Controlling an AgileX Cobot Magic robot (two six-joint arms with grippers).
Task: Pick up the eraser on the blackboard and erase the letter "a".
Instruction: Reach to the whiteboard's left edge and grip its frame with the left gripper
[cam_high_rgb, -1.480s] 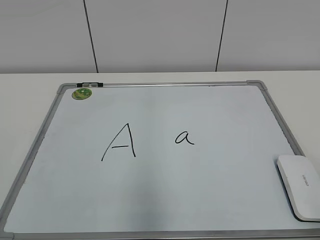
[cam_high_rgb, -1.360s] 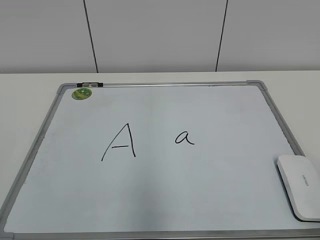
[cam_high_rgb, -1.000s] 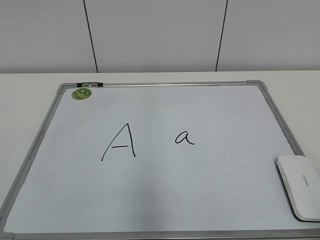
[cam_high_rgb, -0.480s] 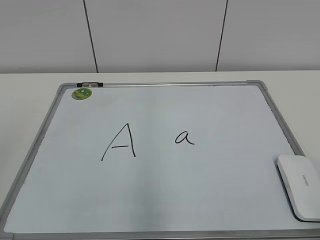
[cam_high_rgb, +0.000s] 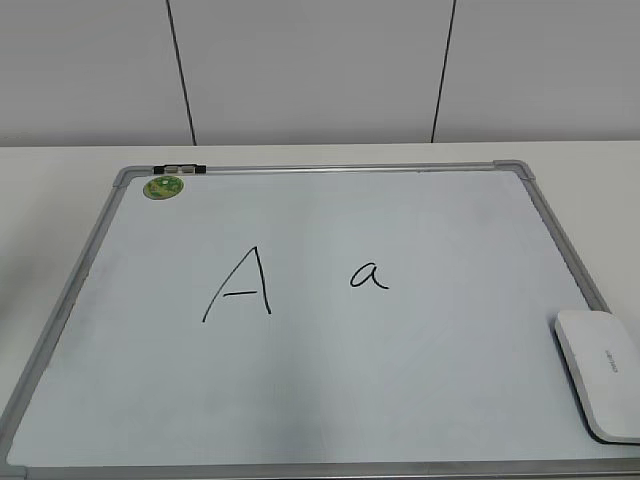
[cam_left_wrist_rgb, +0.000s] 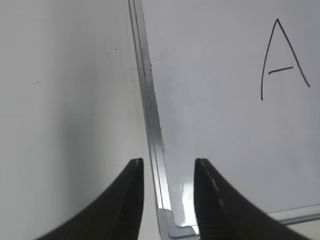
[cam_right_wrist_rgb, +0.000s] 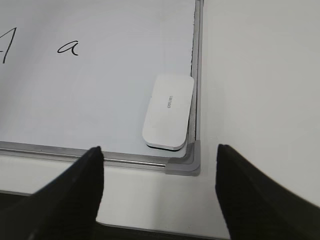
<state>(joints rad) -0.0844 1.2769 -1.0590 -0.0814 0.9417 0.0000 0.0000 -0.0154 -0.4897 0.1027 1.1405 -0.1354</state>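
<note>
The blackboard is a white board with a grey frame, lying flat on the table. The small letter "a" is written right of centre; it also shows in the right wrist view. The white eraser lies on the board's near right corner, seen too in the right wrist view. My right gripper is open and empty, above the table just in front of that corner. My left gripper is open and empty over the board's left frame rail. Neither gripper shows in the exterior view.
A larger capital "A" is written left of the small letter. A round green sticker sits at the board's far left corner beside a small black clip. White table surrounds the board, with a panelled wall behind.
</note>
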